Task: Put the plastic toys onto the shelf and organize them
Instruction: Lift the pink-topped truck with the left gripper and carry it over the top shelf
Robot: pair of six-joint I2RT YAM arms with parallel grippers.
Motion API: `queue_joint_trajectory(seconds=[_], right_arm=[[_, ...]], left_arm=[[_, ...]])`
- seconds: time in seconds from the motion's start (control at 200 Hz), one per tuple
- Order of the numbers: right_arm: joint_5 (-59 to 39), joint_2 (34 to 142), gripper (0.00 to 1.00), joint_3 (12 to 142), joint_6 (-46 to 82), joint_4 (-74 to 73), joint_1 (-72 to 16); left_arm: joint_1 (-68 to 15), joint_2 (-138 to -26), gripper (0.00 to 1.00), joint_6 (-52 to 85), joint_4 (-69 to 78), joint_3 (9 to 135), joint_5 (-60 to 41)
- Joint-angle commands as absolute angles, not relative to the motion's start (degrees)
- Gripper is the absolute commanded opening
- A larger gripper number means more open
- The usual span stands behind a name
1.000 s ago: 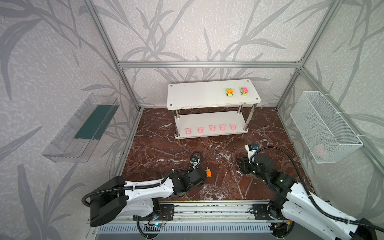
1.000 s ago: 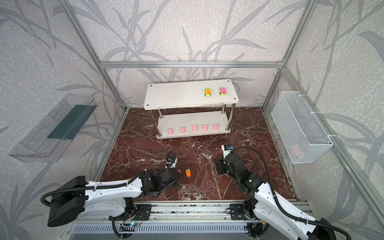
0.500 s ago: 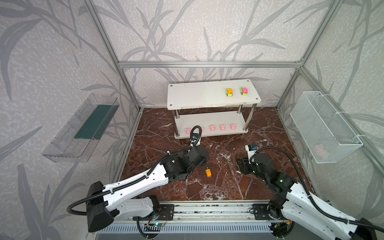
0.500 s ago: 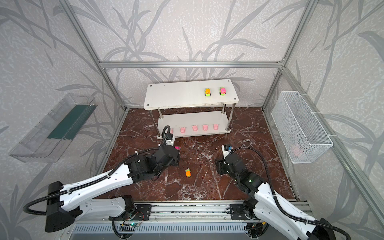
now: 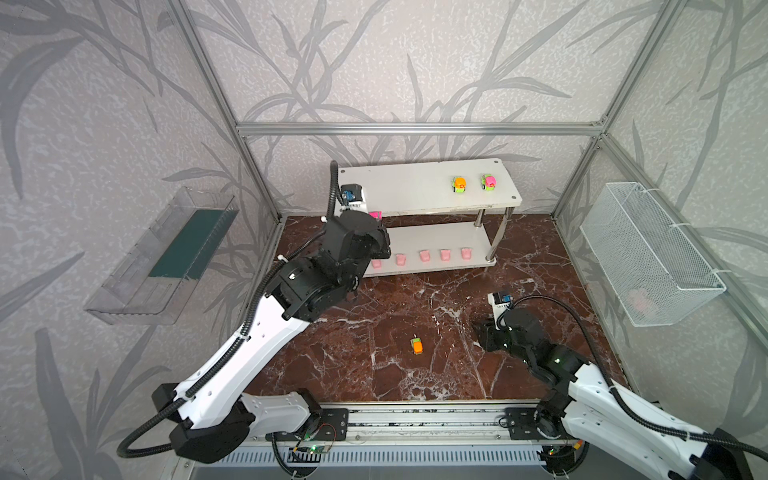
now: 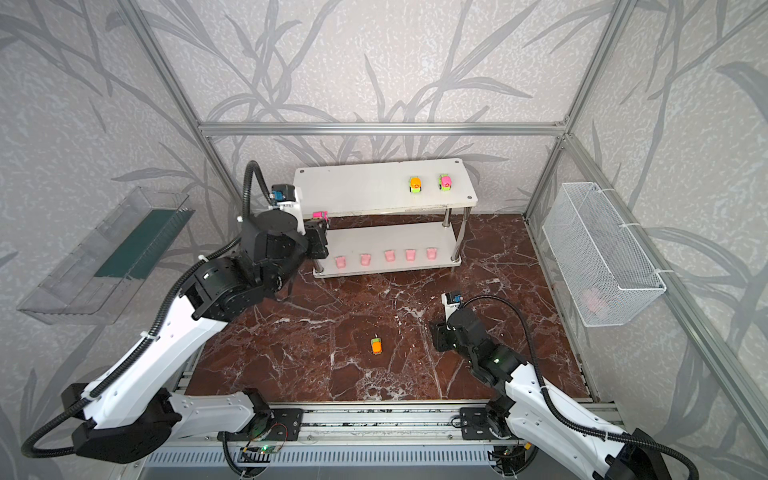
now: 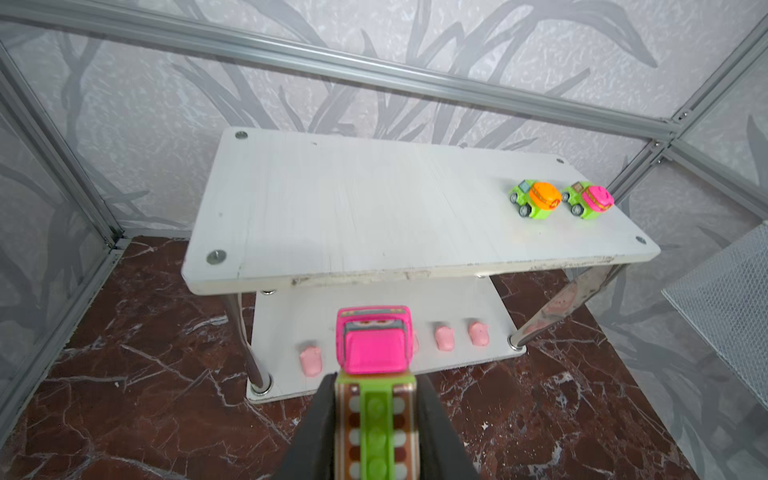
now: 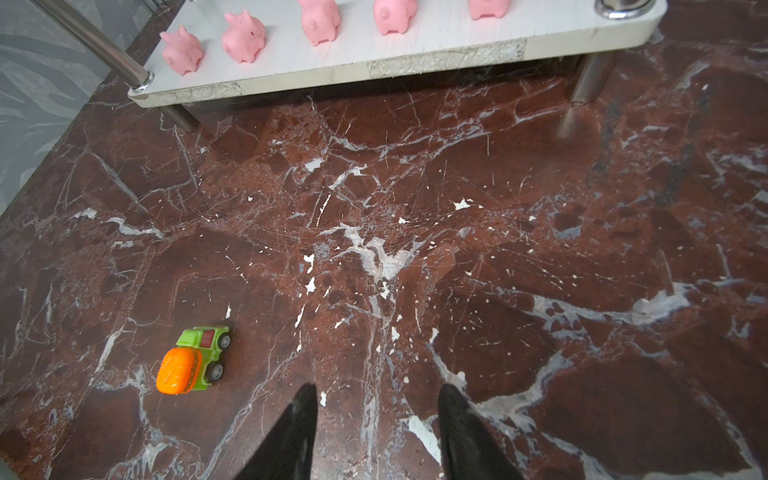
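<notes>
Top views, both: left claw [image 5: 376, 219] clenched on held car [image 5: 375, 215], pink roof up, raised off bench [image 5: 415, 299], right at near-left corner of shelf [image 5: 415, 195] top tier. Can't tell if car touches the board edge. Orange shelf car [image 5: 459, 184] and pink shelf car [image 5: 488, 182] sit side by side at right end of top tier, with a gap between them. Five pigs [image 5: 424, 255] in a row along near edge of bottom tier. Loose car [image 5: 417, 345], orange on green, alone on bench, near-centre, well apart from shelf. Right claw [image 5: 478, 331] low over bench, right of loose car, not touching it. Wire basket [image 6: 602, 257] on right wall, clear tray [image 6: 104, 257] on left wall.

Left wrist: claw [image 7: 374, 386] fingers [image 7: 328, 399] pinch held car [image 7: 374, 345] by its green-and-brown sides, pink roof sticking out past the tips. Car is on the near side of shelf [image 7: 353, 199] front edge. Bottom-tier pigs [image 7: 311, 359] show past it on both sides. Orange shelf car [image 7: 538, 199] and pink shelf car [image 7: 590, 201] close together at right end of top tier.

Right wrist: claw [image 8: 376, 399] released, jaws spread, only bench [image 8: 498, 208] between them. Loose car [image 8: 191, 361] upright on its wheels, off to one side, clear of fingers [image 8: 301, 415]. Five pigs [image 8: 320, 20] stand on bottom tier of shelf [image 8: 415, 45], near its edge.
</notes>
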State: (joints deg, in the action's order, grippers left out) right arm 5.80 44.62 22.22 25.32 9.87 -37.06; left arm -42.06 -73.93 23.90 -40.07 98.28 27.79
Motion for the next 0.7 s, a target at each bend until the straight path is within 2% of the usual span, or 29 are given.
queue_joint_trajectory(seconds=[0.0, 0.36, 0.695], right_arm=[[4.66, 45.55, 0.48, 21.58, 25.44, 7.02, -36.8], [3.14, 49.19, 0.48, 20.92, 25.4, 4.1, -36.34], [2.05, 50.19, 0.48, 21.0, 24.7, 3.74, -34.68]], left_arm=[[-39.25, -78.27, 0.26, 19.37, -44.52, 104.61, 26.49], [-31.41, -94.5, 0.26, 18.28, -47.36, 122.64, 21.06], [-27.01, -104.28, 0.26, 18.76, -50.49, 131.8, 18.78]])
